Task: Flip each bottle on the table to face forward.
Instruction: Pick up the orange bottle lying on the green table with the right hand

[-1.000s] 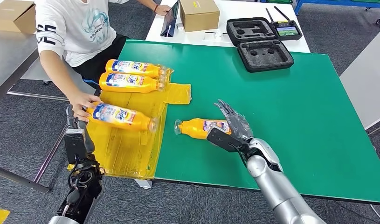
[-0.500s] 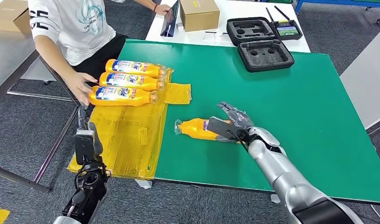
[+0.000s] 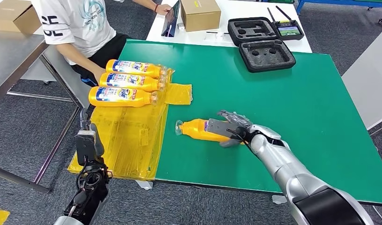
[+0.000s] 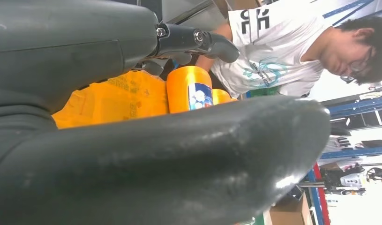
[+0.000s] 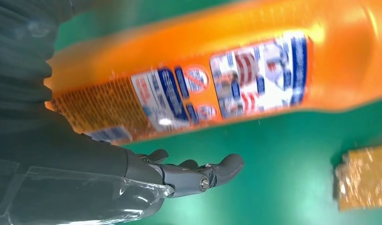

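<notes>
An orange bottle (image 3: pixel 196 129) lies on its side on the green table (image 3: pixel 296 103), cap toward the yellow sheet (image 3: pixel 128 136). My right hand (image 3: pixel 232 127) lies over its base end, fingers along the far side, thumb on the near side. In the right wrist view the bottle (image 5: pixel 203 79) shows a small-print label, and the fingers stand apart from it. Three more orange bottles (image 3: pixel 124 96) lie in a row on the sheet, labels up. My left hand (image 3: pixel 87 142) hangs beside the table's left edge, fingers apart and holding nothing. The left wrist view shows the nearest bottle's base (image 4: pixel 189 89).
A person (image 3: pixel 71 28) in a white shirt sits at the table's far left corner. A black foam case (image 3: pixel 266 55), a controller (image 3: pixel 264 29) and a cardboard box (image 3: pixel 200 13) stand at the back. A grey table (image 3: pixel 11 56) flanks the left.
The person set the third bottle into the row on the sheet and drew the hand away. My right hand came down from above onto the lone bottle's base end.
</notes>
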